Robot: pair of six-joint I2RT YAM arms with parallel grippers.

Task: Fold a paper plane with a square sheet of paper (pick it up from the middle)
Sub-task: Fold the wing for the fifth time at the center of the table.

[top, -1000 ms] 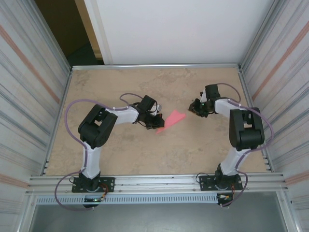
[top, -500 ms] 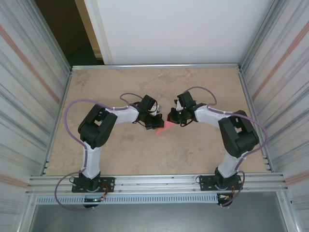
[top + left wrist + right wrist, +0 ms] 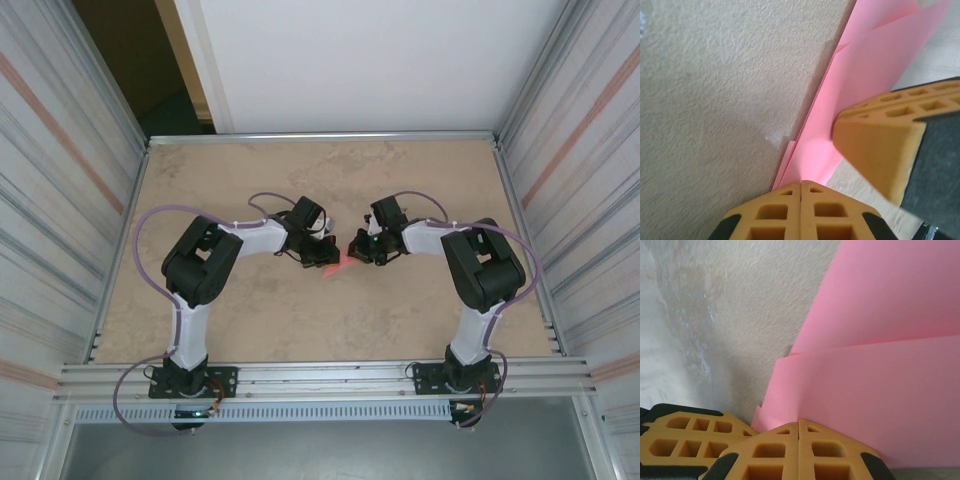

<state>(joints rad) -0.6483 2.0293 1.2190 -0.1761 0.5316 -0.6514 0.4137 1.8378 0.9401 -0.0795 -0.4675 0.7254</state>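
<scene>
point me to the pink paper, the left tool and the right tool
pink paper (image 3: pixel 880 390), right wrist view, on the flat lower flap
left tool (image 3: pixel 800 187), left wrist view, on the seam where its shut fingertips meet
right tool (image 3: pixel 799 425), right wrist view, on the seam where its shut fingertips meet

One pink paper plane (image 3: pixel 336 267). Two grippers: left gripper (image 3: pixel 327 256) at its ten o'clock, right gripper (image 3: pixel 356 250) at its two o'clock. Four orange fingers (image 3: pixel 775 215), two per gripper. Two arms: left arm (image 3: pixel 200 265), right arm (image 3: pixel 490 268). One table (image 3: pixel 250 330).
</scene>
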